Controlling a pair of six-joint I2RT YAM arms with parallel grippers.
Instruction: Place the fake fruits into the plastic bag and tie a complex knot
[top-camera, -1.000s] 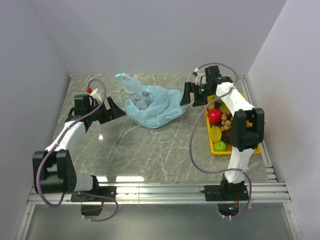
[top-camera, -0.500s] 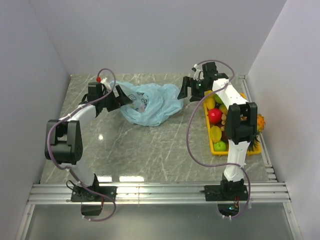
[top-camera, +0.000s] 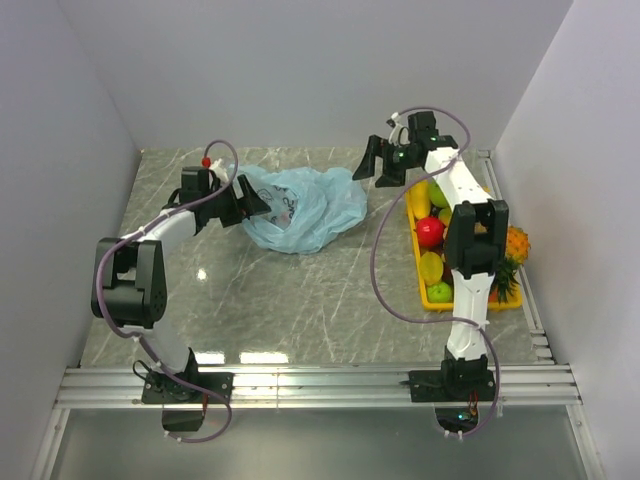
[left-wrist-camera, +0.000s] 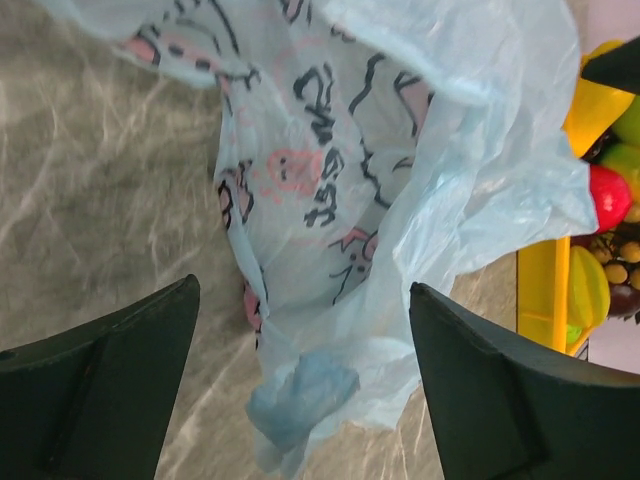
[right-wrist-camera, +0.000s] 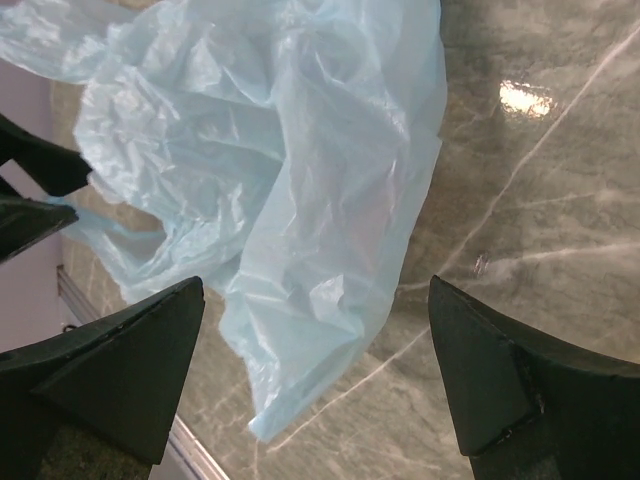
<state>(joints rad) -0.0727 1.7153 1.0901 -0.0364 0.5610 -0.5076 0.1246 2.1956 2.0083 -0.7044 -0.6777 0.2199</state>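
My left gripper (left-wrist-camera: 300, 290) and right gripper (right-wrist-camera: 316, 285) both gaped wide, empty, flanking the bag (top-camera: 305, 205) (fruits (top-camera: 430, 232) sat in their tray (left-wrist-camera: 545, 290)).

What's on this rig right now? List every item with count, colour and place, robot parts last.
plastic bag: one, light blue with pink and black print, crumpled at the far middle of the table
tray: one, yellow, right side of the table
fake fruits: several, red, yellow and green, in the tray; exact count hidden by the arm
pineapple: one, orange, at the tray's right edge
table: one, grey marble
left end effector: black, open, at the bag's left edge
right end effector: black, open, above the bag's right end
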